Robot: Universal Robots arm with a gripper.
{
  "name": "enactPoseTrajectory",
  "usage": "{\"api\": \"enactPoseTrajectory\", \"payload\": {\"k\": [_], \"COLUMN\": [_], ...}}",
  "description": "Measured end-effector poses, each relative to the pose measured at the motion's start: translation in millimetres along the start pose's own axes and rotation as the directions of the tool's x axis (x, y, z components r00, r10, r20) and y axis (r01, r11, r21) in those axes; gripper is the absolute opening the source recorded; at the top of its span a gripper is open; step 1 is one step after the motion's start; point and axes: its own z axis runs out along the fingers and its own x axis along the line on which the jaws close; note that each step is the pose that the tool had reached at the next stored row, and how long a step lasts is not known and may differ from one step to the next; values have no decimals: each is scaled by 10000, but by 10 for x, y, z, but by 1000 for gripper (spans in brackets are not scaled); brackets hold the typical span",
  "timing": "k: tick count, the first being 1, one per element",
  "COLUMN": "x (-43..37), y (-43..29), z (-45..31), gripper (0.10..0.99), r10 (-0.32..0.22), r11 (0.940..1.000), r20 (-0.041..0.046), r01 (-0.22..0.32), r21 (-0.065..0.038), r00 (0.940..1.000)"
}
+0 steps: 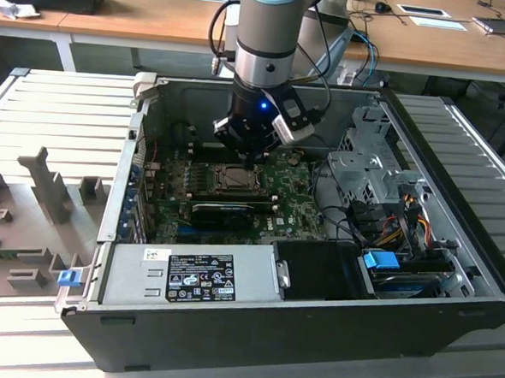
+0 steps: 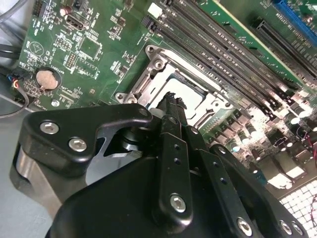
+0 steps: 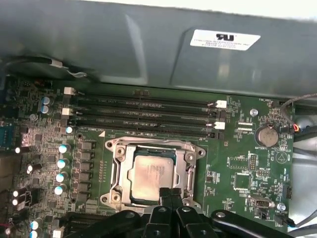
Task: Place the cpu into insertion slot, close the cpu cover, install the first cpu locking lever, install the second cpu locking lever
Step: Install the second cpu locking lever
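Jaws pressed together, nothing between them as far as I can see; the gripper sits right at the edge of the insertion slot, fingertips low over the socket frame, probably there to work the hardware around the socket, not to carry anything. The cpu is already seated in the slot, pale metal top facing up, lying flat and square to the frame. The cpu cover looks to be lying down around the chip, its window framing it, though I cannot tell whether it is latched. Locking levers: can't make them out clearly. In the second wrist view the closed fingertips reach over the near rim of the socket, touching or just above it, hard to say which. From the exterior view the arm hangs straight down into the open computer case, which lies on its side so the motherboard faces up for top-down access. Inside the case: the board with four memory slots beside the socket, a coin cell battery, a grey power supply along the near wall, a drive cage and cables toward the exterior view's right. The case rests on a ribbed metal tabletop.
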Motion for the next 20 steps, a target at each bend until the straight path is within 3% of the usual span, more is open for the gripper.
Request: {"api": "enactPoseTrajectory", "payload": {"k": [13, 17, 20], "x": [12, 11, 20], "y": [-127, -132, -181], "z": [-6, -45, -48], "gripper": [106, 106, 106], "r10": [2, 0, 0], "r11": [10000, 10000, 10000], "r20": [0, 1, 1], "r01": [-2, 0, 0], "r21": [1, 0, 1], "r00": [10000, 10000, 10000]}}
